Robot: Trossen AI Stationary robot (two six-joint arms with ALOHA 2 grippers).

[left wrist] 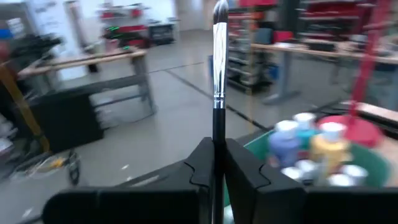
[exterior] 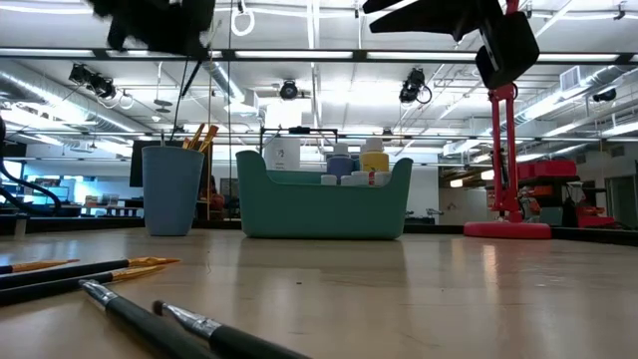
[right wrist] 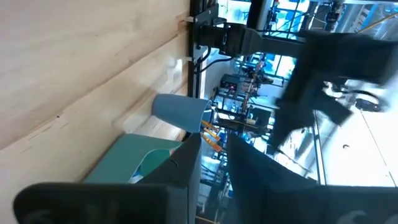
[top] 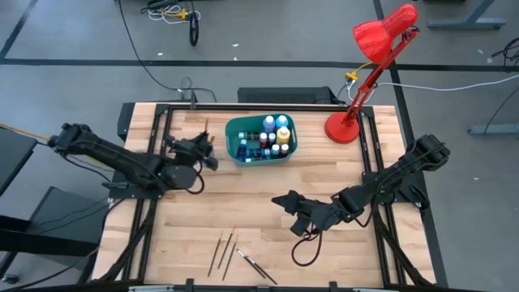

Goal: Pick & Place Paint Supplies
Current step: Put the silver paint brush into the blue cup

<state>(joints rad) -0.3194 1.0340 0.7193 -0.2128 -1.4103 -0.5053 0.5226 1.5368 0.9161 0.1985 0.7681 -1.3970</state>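
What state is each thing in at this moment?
left hand: shut on a brush, held upright beside the teal bin.
right hand: raised over bare table, holding nothing visible.
teal bin: upright, holding paint bottles.
blue cup: upright, brush handles standing in it.
loose brushes: lying flat near the table's front edge.
red lamp: standing at the back.

I can read no text, label, brand or number anywhere: the bottles (top: 273, 135) in the bin (top: 235, 146) show labels too small to make out, and nothing in the room behind is legible.
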